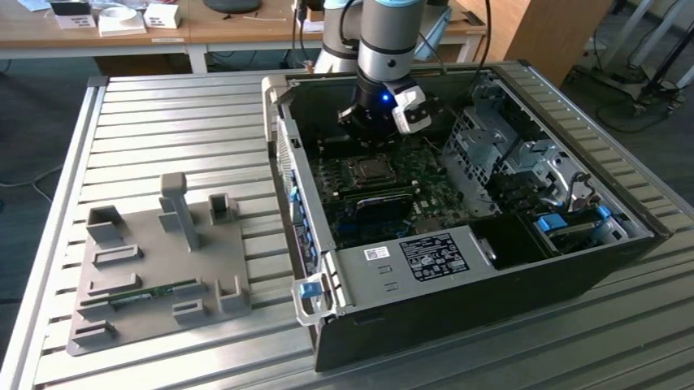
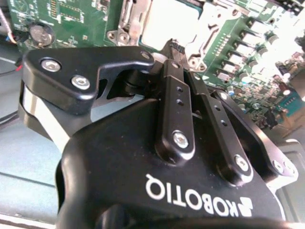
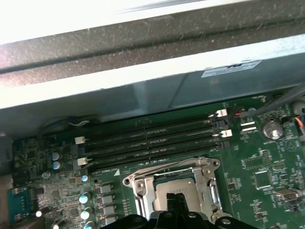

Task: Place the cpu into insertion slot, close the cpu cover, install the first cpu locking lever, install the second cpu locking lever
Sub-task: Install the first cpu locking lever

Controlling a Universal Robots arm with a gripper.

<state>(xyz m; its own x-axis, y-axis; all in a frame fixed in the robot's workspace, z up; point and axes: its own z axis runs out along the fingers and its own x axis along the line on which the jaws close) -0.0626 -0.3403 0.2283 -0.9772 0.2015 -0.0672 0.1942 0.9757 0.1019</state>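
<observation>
Hovering my gripper (image 2: 178, 47), fingers pressed together, over the cpu (image 3: 180, 193) lying in the insertion slot (image 3: 169, 188) at the frame's lower middle, I judge a crooked push could bend the cpu cover (image 3: 209, 183).

From my station: ribbed aluminium worktable (image 1: 162, 122) under even light; wooden desks (image 1: 206, 28) behind it; dark floor (image 1: 32, 130); cables (image 1: 635, 97) at the exterior view's right.

A ribbed metal counter (image 1: 162, 122) carries a grey fixture plate (image 1: 152, 268) at the exterior view's left and an open computer case (image 1: 456, 219) beside it
</observation>
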